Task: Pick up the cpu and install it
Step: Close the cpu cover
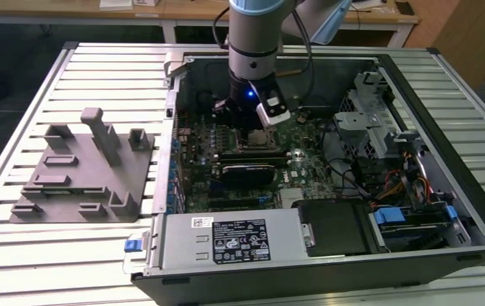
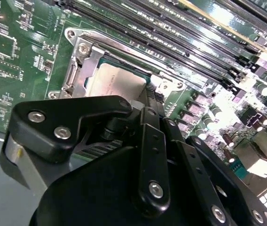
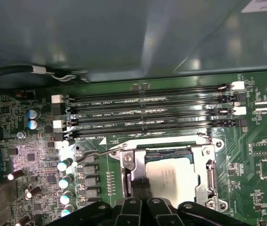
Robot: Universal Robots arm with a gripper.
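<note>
You are seeing gripper (image 1: pixel 254 126) hanging close over cpu (image 3: pixel 171 176), which is sitting in socket frame (image 3: pixel 209 170). Pincer state: closed. In exterior view, grey block (image 1: pixel 81 169) is lying at 9 o'clock from case (image 1: pixel 168 127).

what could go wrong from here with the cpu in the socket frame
The hand hangs low at the edge of the cpu, which lies inside the socket frame; a sideways nudge might shift the chip crooked. The thin lever juts out beside the frame and could snag the hand. The capacitors stand close by and might get knocked.
</note>
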